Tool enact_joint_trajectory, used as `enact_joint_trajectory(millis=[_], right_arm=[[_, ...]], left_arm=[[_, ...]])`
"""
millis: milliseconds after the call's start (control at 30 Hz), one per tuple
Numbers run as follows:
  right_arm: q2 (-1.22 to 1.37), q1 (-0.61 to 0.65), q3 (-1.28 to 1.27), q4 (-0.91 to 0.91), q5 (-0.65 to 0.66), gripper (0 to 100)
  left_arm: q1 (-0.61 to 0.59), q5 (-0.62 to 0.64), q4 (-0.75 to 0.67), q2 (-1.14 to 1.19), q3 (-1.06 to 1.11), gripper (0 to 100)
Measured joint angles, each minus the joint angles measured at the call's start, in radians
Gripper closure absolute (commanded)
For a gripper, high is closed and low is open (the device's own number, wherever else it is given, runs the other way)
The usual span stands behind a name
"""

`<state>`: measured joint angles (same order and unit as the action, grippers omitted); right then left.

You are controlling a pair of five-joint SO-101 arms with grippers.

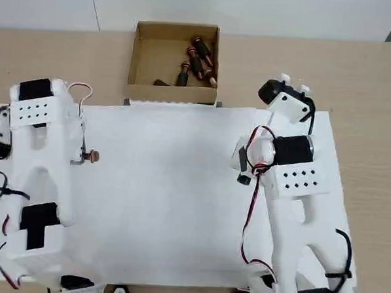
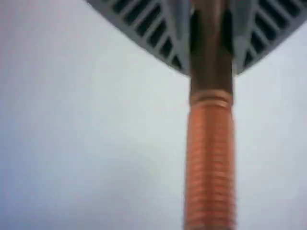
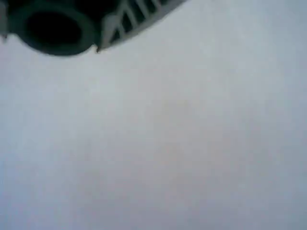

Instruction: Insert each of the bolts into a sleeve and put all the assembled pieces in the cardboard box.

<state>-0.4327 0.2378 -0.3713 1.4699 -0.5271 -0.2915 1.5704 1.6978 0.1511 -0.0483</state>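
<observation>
High view, box [image 1: 131, 58]: at the far edge of the table [image 1: 369, 77], top open, several finished pieces [image 1: 197, 60] lying inside; set where either arm could drop off an assembly.
High view, left gripper [image 1: 83, 156]: at the left side of the white sheet [image 1: 166, 197], closed on a bolt [image 1: 91, 156]; bolt end poking out toward the middle, probably presented for mating.
High view, right gripper [image 1: 242, 165]: over the right part of the sheet, well apart from the bolt, with a dark sleeve [image 1: 244, 180] at its tip.
Left wrist view, bolt: clamped by its plain upper part between ribbed grey fingers [image 2: 144, 28]; threaded shank free, likely so a sleeve can slide on.
Right wrist view, sleeve: apparently pinched against a ribbed finger [image 3: 129, 19]; bore open and unobstructed, ready to take the shank.
Step judged: seemingly the last pair, not yet joined; lining up shank and bore needed next.
</observation>
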Motion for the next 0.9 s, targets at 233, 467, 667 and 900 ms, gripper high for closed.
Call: enact_joint_trajectory(millis=[233,467,667,900], right_arm=[[0.0,-0.002,0.0,0.02,0.0,99.5],[0.0,-0.002,0.0,0.02,0.0,99.5],[0.0,0.002,0.0,0.02,0.0,99.5],[0.0,0.0,0.0,0.02,0.0,99.5]], left_arm=[[0.003,0.038,-0.018,0.003,0.0,99],[0.006,0.038,-0.018,0.078,0.0,89],[0.038,0.038,-0.018,0.081,-0.003,83],[0.054,-0.021,-0.009,0.081,-0.003,83]])
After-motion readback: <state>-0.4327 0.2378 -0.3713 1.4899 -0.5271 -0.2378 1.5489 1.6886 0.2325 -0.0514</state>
